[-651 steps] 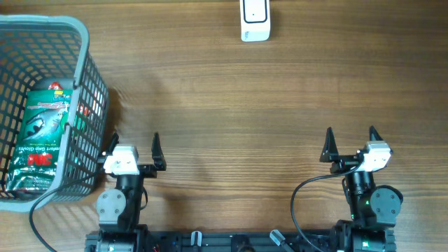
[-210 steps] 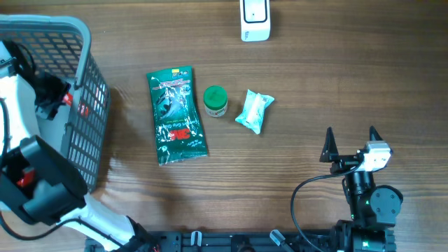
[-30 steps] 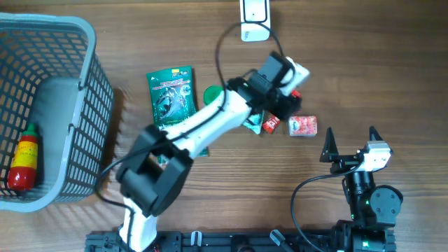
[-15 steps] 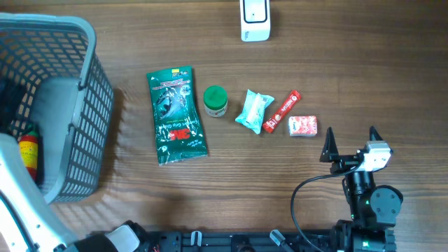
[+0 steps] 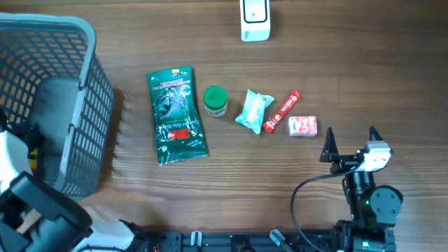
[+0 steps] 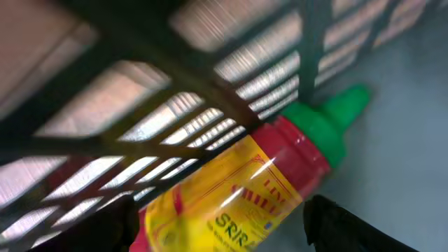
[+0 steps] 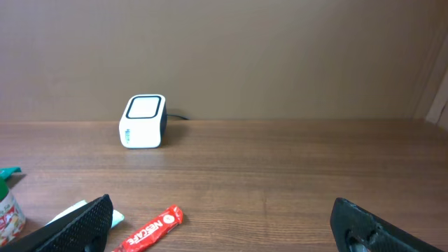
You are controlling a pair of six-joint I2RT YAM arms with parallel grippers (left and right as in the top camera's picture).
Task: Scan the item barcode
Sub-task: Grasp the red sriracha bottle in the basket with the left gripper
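— Our left gripper (image 6: 220,213) is spread wide, a finger on either side of the sauce bottle (image 6: 245,185). We should centre on its body, then close squarely.

— Agreed. It lies on its side in the basket (image 5: 91,77), and we see nothing else in there. Our right gripper (image 5: 351,134) gapes empty; the scanner (image 5: 255,19) sits far off.

You can read "NESCAFE" in white capitals on the red stick (image 7: 150,229) in the right wrist view. The bottle (image 6: 245,189) has a yellow label showing "SRIR", cut off by the frame edge. The green bag (image 5: 176,115) has print too small to read.
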